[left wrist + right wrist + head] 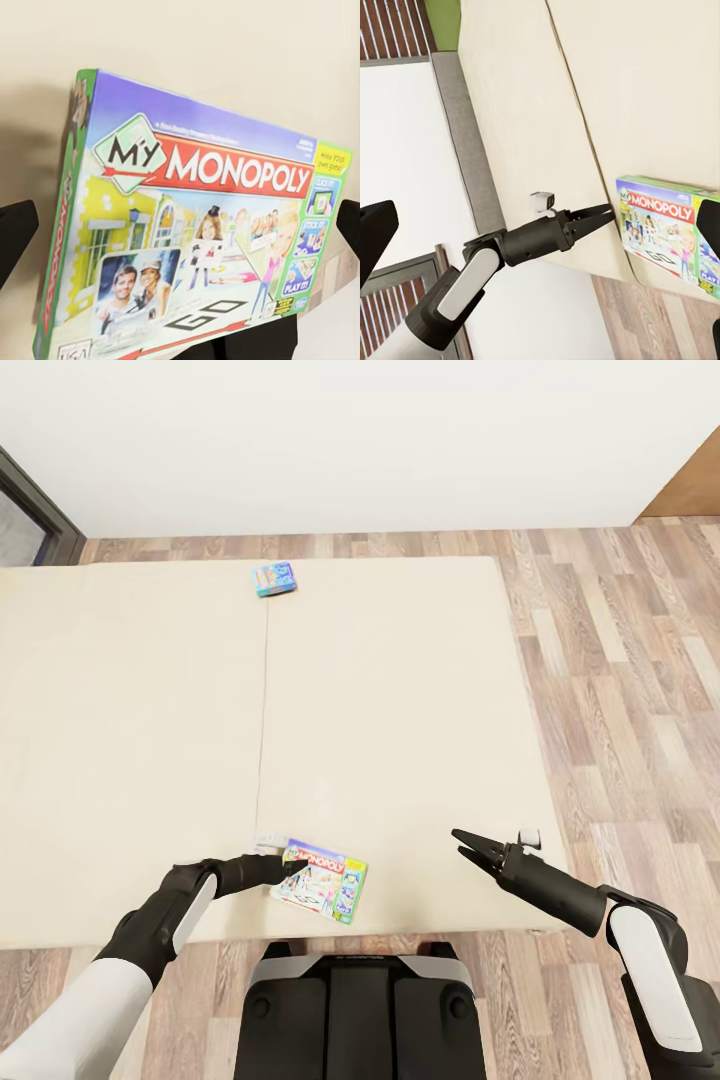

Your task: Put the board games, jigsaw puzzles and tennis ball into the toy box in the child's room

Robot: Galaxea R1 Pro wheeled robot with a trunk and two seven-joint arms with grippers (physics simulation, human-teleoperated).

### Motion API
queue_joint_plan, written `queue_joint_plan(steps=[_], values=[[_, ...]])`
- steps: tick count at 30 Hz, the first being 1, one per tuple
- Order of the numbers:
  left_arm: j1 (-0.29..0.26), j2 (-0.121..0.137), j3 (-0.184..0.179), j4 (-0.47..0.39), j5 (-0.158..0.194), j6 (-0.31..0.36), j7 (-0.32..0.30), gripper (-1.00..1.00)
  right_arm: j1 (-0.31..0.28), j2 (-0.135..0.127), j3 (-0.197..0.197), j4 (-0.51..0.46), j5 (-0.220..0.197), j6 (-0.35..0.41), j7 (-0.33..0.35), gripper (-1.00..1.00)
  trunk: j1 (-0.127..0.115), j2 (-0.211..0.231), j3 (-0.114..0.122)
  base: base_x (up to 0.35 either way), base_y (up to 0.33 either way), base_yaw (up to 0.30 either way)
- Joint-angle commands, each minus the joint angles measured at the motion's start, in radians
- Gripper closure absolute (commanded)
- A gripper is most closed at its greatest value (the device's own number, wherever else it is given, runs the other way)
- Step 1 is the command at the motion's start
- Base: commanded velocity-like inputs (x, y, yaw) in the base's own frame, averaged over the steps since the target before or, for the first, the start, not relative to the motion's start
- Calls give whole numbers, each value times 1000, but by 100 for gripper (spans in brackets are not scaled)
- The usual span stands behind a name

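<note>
Here the Monopoly box [321, 880] lies flat near the bed's [400, 710] front edge, with the left gripper [297, 867] at its near-left edge, jaws parted and empty. Advance until one finger passes under the box edge — then close. The right gripper [465, 844] hovers apart, jaws spread.
</note>
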Motion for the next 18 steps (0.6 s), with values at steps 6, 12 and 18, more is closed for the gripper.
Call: queue_joint_plan(steps=[6, 12, 18], values=[[0, 2, -3, -1, 9, 7, 2, -100, -1, 0, -2, 0, 7, 4, 8, -100, 1, -2, -1, 0, 0, 0], [0, 2, -3, -1, 9, 6, 2, -100, -1, 0, -1, 0, 7, 4, 8, -100, 1, -2, -1, 0, 0, 0], [0, 2, -3, -1, 9, 6, 2, -100, -1, 0, -1, 0, 7, 4, 8, -100, 1, -2, -2, 0, 0, 0]])
